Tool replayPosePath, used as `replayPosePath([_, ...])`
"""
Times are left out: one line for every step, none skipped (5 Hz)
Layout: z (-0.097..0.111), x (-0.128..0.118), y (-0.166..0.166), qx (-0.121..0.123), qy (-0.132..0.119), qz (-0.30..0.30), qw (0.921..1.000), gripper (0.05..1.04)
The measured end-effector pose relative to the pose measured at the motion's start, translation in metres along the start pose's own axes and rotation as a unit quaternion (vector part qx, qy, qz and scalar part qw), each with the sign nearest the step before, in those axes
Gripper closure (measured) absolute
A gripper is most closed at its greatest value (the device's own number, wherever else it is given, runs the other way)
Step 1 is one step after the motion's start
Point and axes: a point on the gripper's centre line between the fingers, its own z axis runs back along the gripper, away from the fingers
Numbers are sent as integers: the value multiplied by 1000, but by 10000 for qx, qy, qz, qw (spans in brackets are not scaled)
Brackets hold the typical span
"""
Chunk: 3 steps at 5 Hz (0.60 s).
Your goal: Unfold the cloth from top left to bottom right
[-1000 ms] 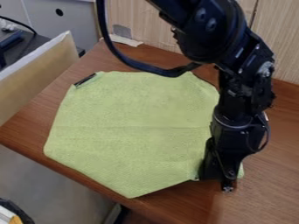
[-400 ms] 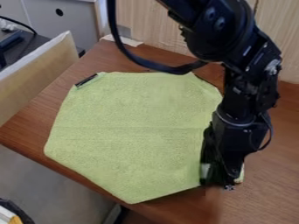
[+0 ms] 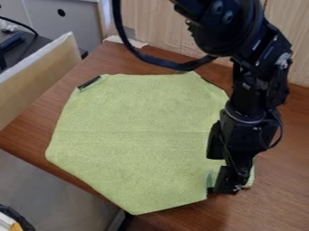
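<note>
Worktop (image 3: 269, 205): brown, wood-grained. Behind it, upright panelling (image 3: 166, 29), paler wood grain. Pale, ragged scrap (image 3: 134, 43) at the worktop's back edge, near the panelling. Left side: tan board (image 3: 36, 79) standing on edge, whitish along the top; beyond it a dark surface (image 3: 33, 49), black cable (image 3: 23, 25) curving over. Upper left, light grey cabinet (image 3: 81, 29), round dark hole in its face. Bottom left corner, black-rimmed object (image 3: 21, 220), white and yellow inside, identity unclear.
</note>
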Motion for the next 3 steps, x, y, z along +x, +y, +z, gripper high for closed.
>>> replayPosePath([19,-1,2,70,-101,62,9999,81])
replayPosePath([40,-4,9,148,-271,243,9992,83])
replayPosePath([53,-7,11,408,-482,384,9973,83])
